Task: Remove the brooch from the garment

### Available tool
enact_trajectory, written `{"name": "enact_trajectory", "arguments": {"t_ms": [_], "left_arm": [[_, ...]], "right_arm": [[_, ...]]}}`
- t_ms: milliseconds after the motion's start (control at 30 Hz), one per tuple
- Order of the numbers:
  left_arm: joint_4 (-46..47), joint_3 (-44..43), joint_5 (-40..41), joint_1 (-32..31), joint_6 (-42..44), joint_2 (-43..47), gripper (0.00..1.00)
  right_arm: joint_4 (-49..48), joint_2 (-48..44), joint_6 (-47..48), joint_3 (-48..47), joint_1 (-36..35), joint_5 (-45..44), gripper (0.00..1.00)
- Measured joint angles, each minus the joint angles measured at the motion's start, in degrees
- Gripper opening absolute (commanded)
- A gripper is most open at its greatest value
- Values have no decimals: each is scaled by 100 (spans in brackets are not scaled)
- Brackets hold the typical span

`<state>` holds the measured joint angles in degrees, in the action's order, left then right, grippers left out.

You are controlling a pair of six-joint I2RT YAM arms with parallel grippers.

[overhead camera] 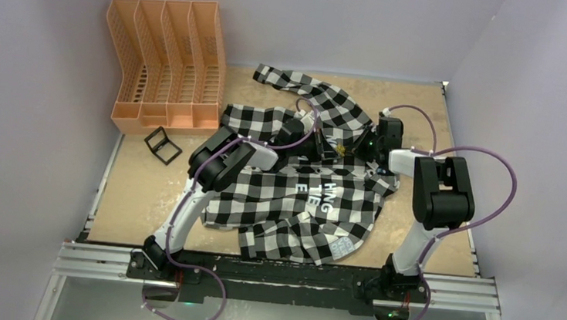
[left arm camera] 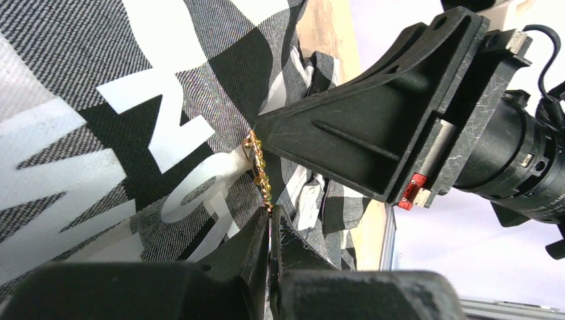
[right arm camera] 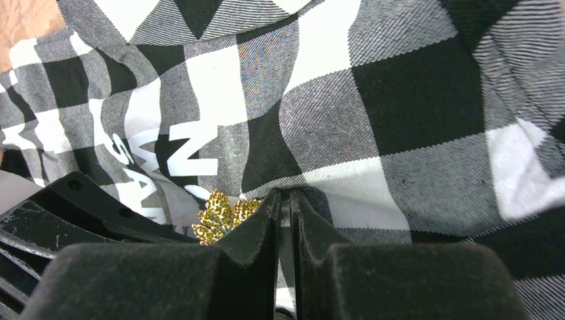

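Gold brooch (left arm camera: 260, 170) pinched at one end by tightly closed left gripper (left arm camera: 270, 223); right gripper (right arm camera: 283, 203) narrow, nipping shirt (right arm camera: 413, 93) just beside it, near white lettering (left arm camera: 166, 133).

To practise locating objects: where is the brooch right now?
In the left wrist view the brooch sits on the checked shirt beside the white lettering, between the left gripper and the right gripper.

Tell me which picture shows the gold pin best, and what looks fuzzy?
Left wrist view: the brooch is sharp and glinting, the left fingers blurred. Right wrist view: rainbow shimmer on the garment, the right fingers fuzzy. Top external view: even light, brooch only a speck.
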<state>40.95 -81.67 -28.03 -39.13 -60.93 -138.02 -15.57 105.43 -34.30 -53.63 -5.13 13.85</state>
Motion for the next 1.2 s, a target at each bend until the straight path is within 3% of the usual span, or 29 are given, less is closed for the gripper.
{"name": "enact_trajectory", "arguments": {"t_ms": [200,367,867,1200], "left_arm": [[11,-2,-116,46,-4,-2,0],[20,-24,-192,72,-24,-22,0],[374,-24,-354,87,-426,-140,0],[658,37,-439,153,-717,-219,0]], "right_arm": [[168,-428,13,68,0,-236,21],[92,-758,-15,173,0,-190,34],[-625,-437,-632,675,24,828,41],[-881,-229,-883,710,44,975,48]]}}
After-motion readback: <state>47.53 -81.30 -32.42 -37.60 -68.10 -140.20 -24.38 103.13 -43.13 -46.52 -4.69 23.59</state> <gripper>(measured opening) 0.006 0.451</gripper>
